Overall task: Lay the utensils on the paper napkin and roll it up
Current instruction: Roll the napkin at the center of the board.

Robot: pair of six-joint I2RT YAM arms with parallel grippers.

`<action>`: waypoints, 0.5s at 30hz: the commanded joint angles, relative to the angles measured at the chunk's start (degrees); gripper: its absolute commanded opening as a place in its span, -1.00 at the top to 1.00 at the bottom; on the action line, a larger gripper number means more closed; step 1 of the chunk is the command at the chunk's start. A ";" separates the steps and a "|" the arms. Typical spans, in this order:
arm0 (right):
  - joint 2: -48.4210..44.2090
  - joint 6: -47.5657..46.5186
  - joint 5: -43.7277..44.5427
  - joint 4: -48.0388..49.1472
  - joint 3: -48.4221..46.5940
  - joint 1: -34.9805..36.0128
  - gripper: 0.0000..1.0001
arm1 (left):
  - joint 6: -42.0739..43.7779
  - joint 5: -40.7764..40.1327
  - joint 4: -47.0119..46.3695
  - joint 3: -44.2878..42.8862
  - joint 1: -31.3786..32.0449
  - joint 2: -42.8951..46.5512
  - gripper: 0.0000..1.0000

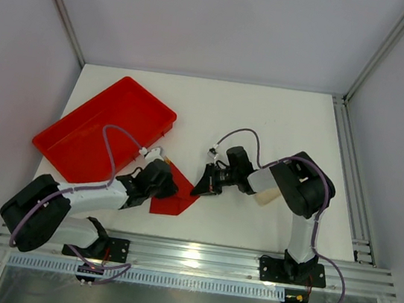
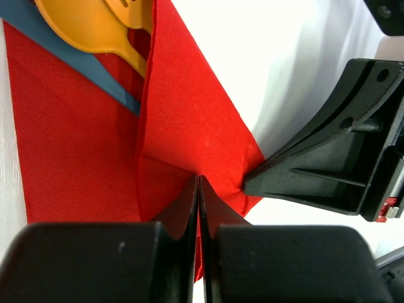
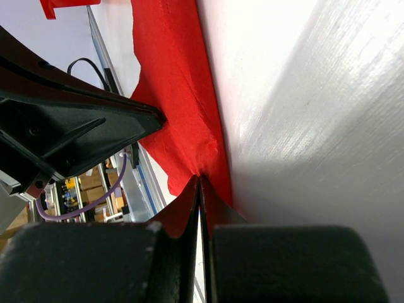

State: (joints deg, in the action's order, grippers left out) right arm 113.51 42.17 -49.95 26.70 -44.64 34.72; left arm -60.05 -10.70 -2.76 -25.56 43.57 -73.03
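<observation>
The red paper napkin (image 1: 179,198) lies folded on the white table between the two grippers. My left gripper (image 1: 170,187) is shut on a raised fold of the napkin (image 2: 189,120), its tips (image 2: 199,181) pinching the paper. My right gripper (image 1: 198,189) is shut on the same end of the napkin (image 3: 177,82), its tips (image 3: 199,182) close beside the left one's finger (image 3: 76,129). The right gripper's finger (image 2: 328,158) touches the napkin's corner in the left wrist view. Tan-orange utensils (image 2: 95,25) lie at the napkin's far end, partly under the fold.
The large red plastic tray (image 1: 75,141) stands at the back left, close behind the left arm. An aluminium rail (image 1: 195,256) runs along the near table edge. White walls close in the back and sides.
</observation>
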 commanded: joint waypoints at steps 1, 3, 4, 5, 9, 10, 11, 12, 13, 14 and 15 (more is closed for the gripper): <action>1.27 -3.76 6.54 -3.67 0.79 0.35 0.92 | -0.77 -2.31 -1.10 -0.10 -0.24 -0.79 1.00; 1.01 -3.94 6.54 -3.84 0.79 0.35 0.92 | -0.86 -3.01 -1.01 0.07 -0.24 -1.23 1.00; 0.92 -4.03 6.62 -4.19 0.70 0.35 0.92 | -0.86 -3.36 -0.93 0.16 -0.24 -1.23 1.00; 0.83 -4.12 6.71 -4.20 0.70 0.35 0.92 | -0.86 -3.71 -0.75 0.16 -0.24 -1.41 1.00; 0.04 -4.55 6.62 -4.64 0.61 0.35 0.93 | -0.86 -5.12 -0.22 -0.01 -0.24 -2.55 1.00; -0.22 -4.82 6.62 -4.90 0.52 0.35 0.93 | -0.94 -5.21 -0.40 -0.01 -0.24 -3.07 1.00; -0.75 -5.08 6.71 -5.42 0.61 0.35 0.92 | -1.03 -5.21 -0.57 -0.01 -0.24 -3.43 1.00; -1.27 -5.52 7.32 -6.04 0.35 0.44 0.92 | -1.12 -5.12 -0.57 -0.01 -0.24 -3.86 1.00; -2.50 -6.48 7.76 -6.65 0.26 0.52 0.92 | -1.12 -4.77 -1.10 0.16 -0.24 -4.48 1.00; -3.38 -7.10 8.20 -8.31 0.00 0.52 0.93 | -1.38 -4.60 -1.54 0.25 -0.24 -4.83 1.00; -4.26 -7.80 8.82 -9.55 -0.70 0.79 0.92 | -1.56 -4.42 -1.89 0.42 -0.24 -5.01 1.00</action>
State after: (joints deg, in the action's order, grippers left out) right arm 111.61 39.97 -47.97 23.86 -44.69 34.94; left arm -61.28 -13.58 -3.79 -25.56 43.57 -76.42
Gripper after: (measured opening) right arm 0.038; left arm 0.002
